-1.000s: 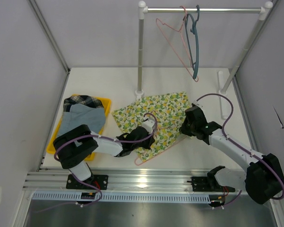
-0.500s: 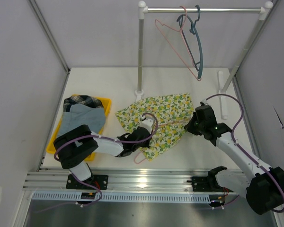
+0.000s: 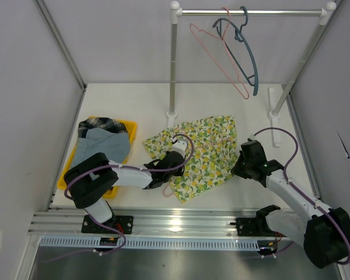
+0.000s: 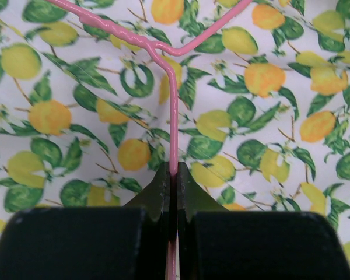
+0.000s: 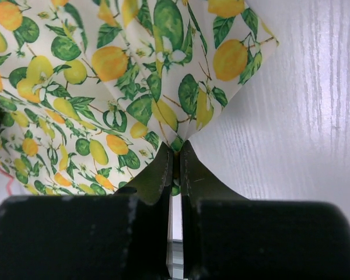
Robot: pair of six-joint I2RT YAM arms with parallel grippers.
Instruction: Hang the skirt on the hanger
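We find the left gripper (image 4: 172, 175) at the 8 o'clock edge of the skirt (image 3: 207, 153), its jaws clamped on one shoulder wire of the hanger (image 4: 174, 111). In our judgement, gripping the thin pink wire just below its twist fixes the frame while the cloth is drawn along it. The wire shoulders fork over the print. We cannot tell whether they enter the skirt farther on.

The right gripper (image 5: 176, 156) sits at the skirt's 4 o'clock edge, closed on a pinched fold of the edge. The cloth puckers out of the pinch, which suggests a pulling hold.

The skirt lies mid-table (image 3: 122, 102). It is a soft trapezoid, pale yellow-green, densely printed with lemons and leaves. The table is white and faintly grained.

At 9 o'clock, a yellow tray (image 3: 130, 127) holds a blue denim shirt (image 3: 102, 149) and a dark plaid shirt (image 3: 99, 123).

At 12 o'clock, a rail (image 3: 251, 11) carries a second pink wire hanger (image 3: 217, 60) and a thicker blue-grey hanger (image 3: 252, 61).
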